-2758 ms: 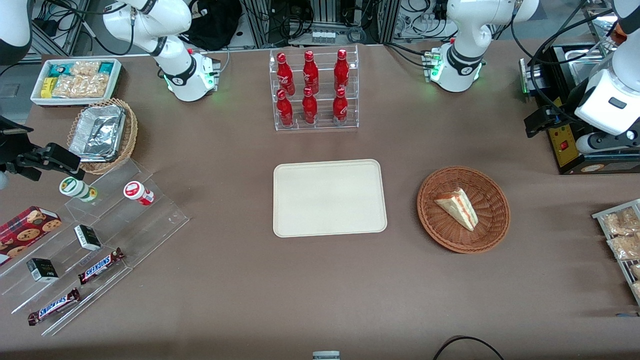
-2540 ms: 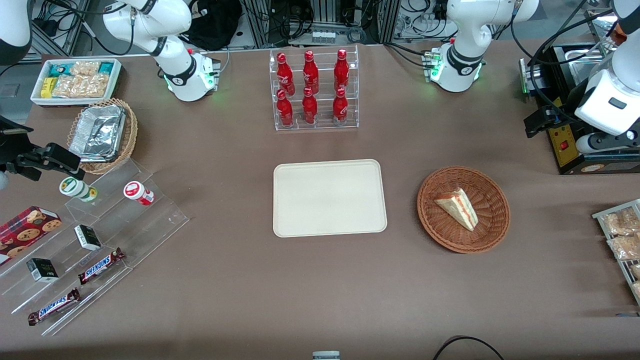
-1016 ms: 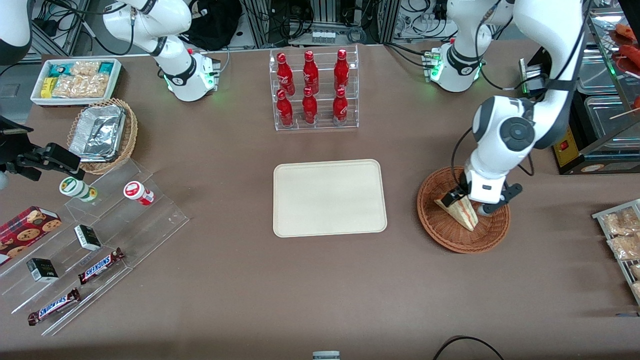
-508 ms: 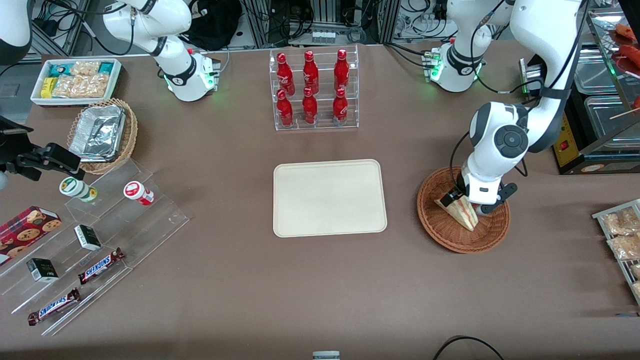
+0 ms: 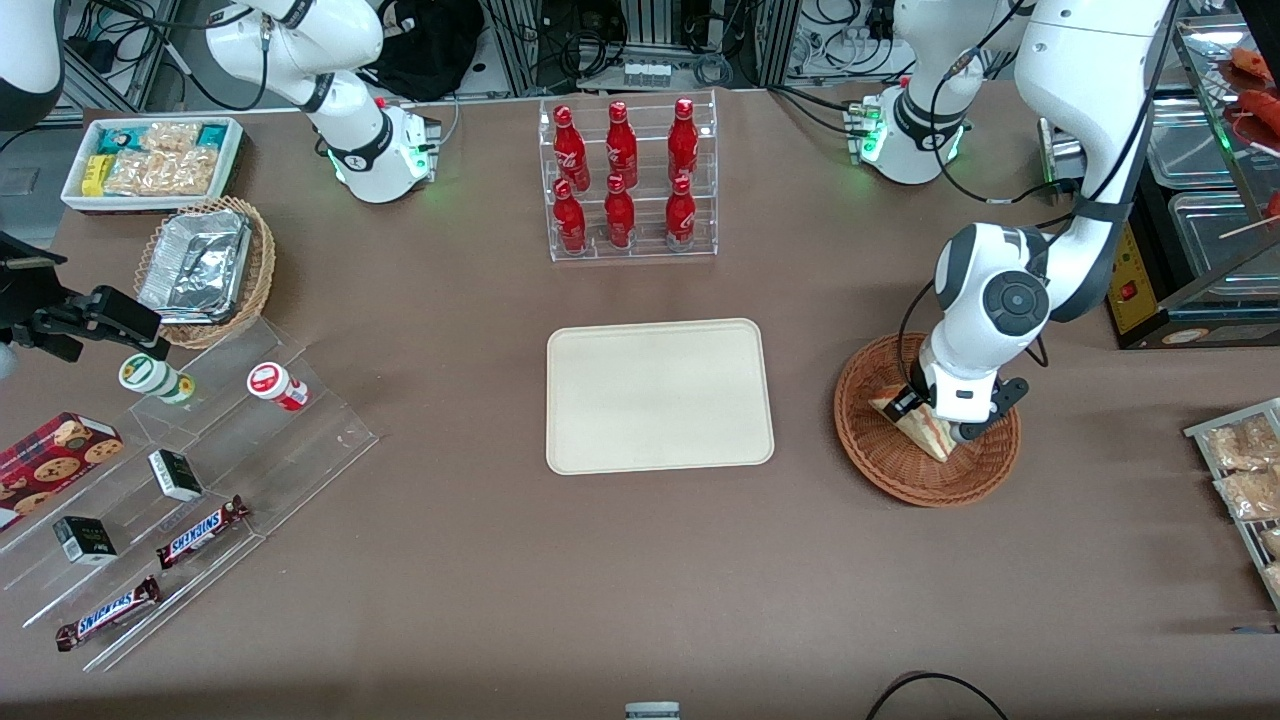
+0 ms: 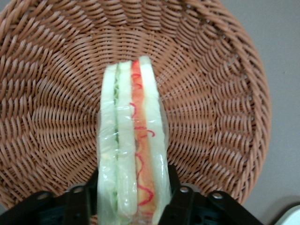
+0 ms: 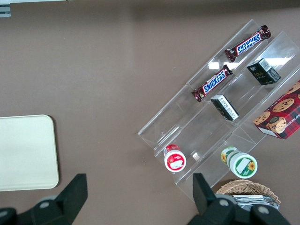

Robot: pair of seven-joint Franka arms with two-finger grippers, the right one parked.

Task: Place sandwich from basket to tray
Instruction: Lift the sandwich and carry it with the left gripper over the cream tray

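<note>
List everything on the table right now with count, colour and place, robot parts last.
sandwich: 1, white with orange and green filling, in basket
basket: 1, reddish-brown wicker, toward the working arm's end
tray: 1, cream, mid-table
bottles: 6, red, in a clear rack
candy bars: 2, brown, on clear tiered stand
foil container: 1, silver, in tan basket
snack bin: 1, white
gripper: 1, black, fingers either side of the sandwich, in the basket

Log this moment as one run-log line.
phase: grasping | gripper: in basket, fingers straddling sandwich | sandwich: in basket, not lifted | tray: empty
</note>
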